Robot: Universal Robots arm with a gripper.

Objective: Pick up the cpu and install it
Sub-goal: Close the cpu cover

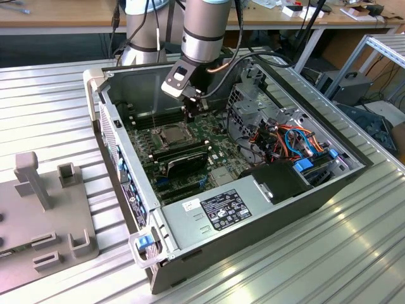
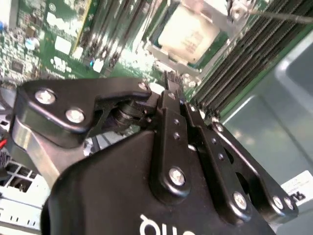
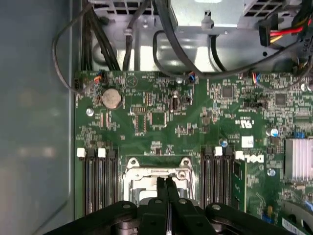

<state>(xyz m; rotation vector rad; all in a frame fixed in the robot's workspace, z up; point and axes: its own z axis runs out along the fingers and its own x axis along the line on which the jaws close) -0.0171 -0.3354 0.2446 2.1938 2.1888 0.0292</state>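
The cpu [image 2: 188, 33] is lying flat inside the socket [image 3: 159, 166], silver top up. The gripper [image 2: 168, 81] is hovering just above the socket, fingers pressed together on nothing. I judge that staying vertical is mattering most here, since a sideways nudge risks unseating the chip.

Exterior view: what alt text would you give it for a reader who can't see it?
A robot arm reaches down into an open computer case, its end effector hanging close above the cpu, which lies on the motherboard. The case rests on a ribbed metal table, with a grey fixture at the exterior view's left.
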